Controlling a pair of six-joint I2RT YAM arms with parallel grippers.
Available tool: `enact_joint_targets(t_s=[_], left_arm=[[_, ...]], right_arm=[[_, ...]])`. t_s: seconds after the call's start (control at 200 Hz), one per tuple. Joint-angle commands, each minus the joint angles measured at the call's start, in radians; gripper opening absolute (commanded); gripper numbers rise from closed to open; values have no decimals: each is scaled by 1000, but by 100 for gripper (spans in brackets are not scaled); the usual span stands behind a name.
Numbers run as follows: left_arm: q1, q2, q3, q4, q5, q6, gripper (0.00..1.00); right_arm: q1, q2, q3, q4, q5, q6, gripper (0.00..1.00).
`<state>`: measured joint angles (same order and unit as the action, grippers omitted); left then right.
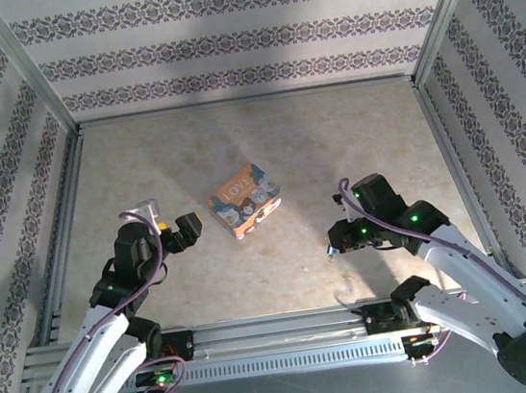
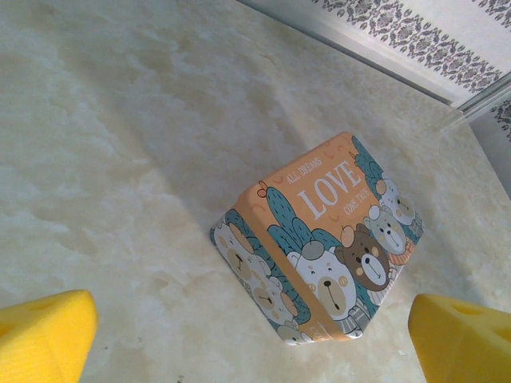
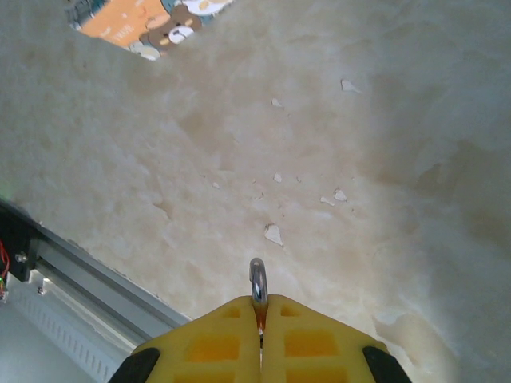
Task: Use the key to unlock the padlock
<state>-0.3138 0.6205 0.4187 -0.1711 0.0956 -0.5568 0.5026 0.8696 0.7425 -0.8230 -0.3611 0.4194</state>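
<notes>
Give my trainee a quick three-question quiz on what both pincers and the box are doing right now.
1. True or false: the left pincer is shut on the cartoon box.
2. What pokes out between the right pincer's closed fingers?
A. a purple cable
B. a small silvery metal loop
C. a scrap of paper
3. Which word is printed largest on the box's top?

Key:
1. False. Its jaws stand wide open, and the box lies ahead of them on the table, untouched.
2. B.
3. LOVE.

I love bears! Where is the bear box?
In the top view, the bear box sits in the middle of the table, right of the open left claw.
</notes>
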Motion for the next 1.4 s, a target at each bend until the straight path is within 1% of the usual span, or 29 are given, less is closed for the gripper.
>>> enact_joint_targets(t_s=[0.0, 0.165, 0.42, 0.75, 1.049, 1.214, 1.394], left_arm=[[11, -19, 20, -31, -25, 18, 100], [11, -22, 22, -38, -31, 20, 100], [11, -22, 31, -47, -30, 27, 100], [10, -22, 31, -48, -30, 27, 100], [11, -22, 37, -62, -36, 35, 100], [11, -22, 43, -75, -42, 44, 100], [11, -22, 46, -80, -45, 46, 100]], right_arm=[[21, 32, -20, -2, 1, 23, 0], [50, 90, -50, 55, 2, 40, 0], [85, 199, -95, 180, -29, 66, 0], [119, 352, -101, 285, -60, 74, 0], [154, 515, -68, 392, -98, 73, 0], [160, 574, -58, 427, -122, 63, 0], [163, 606, -61, 456, -133, 61, 0]])
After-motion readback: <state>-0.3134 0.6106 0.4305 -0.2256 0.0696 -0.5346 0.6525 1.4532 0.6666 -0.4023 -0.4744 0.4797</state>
